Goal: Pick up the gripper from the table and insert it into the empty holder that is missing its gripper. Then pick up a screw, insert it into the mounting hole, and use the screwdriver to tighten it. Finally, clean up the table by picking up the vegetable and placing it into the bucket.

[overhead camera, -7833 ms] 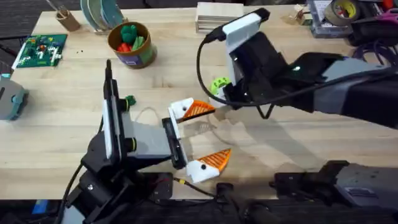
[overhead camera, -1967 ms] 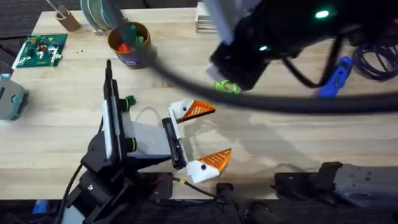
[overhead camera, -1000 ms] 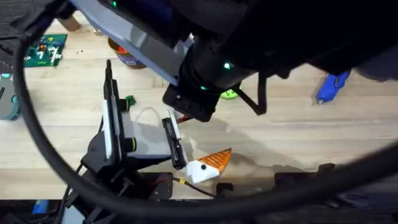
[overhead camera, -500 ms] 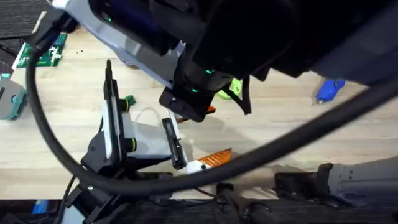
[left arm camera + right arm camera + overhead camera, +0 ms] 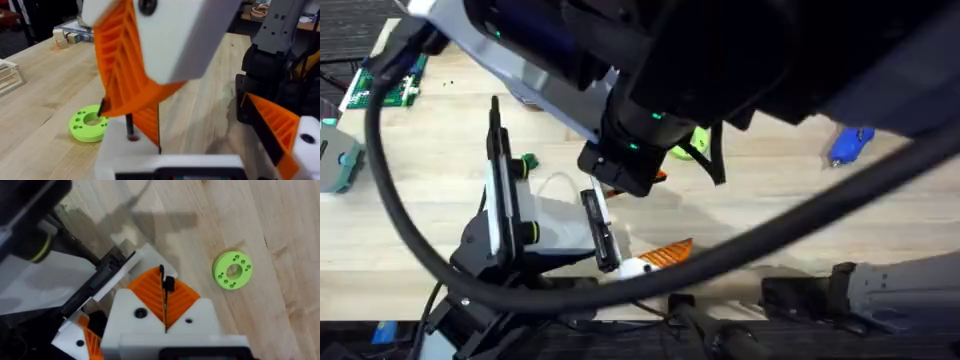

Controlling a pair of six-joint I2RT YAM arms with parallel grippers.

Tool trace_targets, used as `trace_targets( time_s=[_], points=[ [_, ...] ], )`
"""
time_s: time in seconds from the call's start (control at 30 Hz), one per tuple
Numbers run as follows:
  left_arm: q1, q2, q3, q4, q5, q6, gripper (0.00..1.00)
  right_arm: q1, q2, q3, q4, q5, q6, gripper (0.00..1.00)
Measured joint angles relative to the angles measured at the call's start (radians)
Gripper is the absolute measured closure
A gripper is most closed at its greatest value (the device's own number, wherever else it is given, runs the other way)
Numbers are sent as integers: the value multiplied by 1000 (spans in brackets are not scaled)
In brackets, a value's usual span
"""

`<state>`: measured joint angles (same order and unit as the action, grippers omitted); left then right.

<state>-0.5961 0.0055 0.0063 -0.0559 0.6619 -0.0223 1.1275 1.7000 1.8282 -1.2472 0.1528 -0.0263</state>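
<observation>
My left gripper (image 5: 640, 215) lies low on the table (image 5: 770, 215), open. One orange ribbed gripper finger (image 5: 125, 75) sits in its white holder (image 5: 190, 35). The other orange finger (image 5: 665, 255) sits in the near holder. My right gripper (image 5: 165, 287) hangs just above the far holder (image 5: 127, 260), shut on a thin black screw (image 5: 164, 295). In the overhead view the right gripper (image 5: 620, 170) covers that holder. The blue screwdriver (image 5: 850, 145) lies on the table at the right. The tiny dark green vegetable (image 5: 527, 162) lies beside the left arm. The bucket is hidden behind the right arm.
A bright green holed disc (image 5: 685, 148) (image 5: 232, 270) (image 5: 89, 123) lies just beyond the left gripper. A green circuit board (image 5: 360, 90) and a grey block (image 5: 335, 165) sit at the far left. The right arm's dark bulk and cable cross much of the overhead view.
The right arm started by the green disc, rose under the camera and came down over the left gripper's far holder. In the last half second it barely moved. The left arm stayed still.
</observation>
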Motion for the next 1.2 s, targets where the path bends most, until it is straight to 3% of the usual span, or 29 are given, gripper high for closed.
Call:
trace_targets(
  time_s=[1.2],
  points=[
    [0, 0, 0, 0, 0, -1, 8, 0, 33, 0, -5, -16, 4, 994]
  ],
)
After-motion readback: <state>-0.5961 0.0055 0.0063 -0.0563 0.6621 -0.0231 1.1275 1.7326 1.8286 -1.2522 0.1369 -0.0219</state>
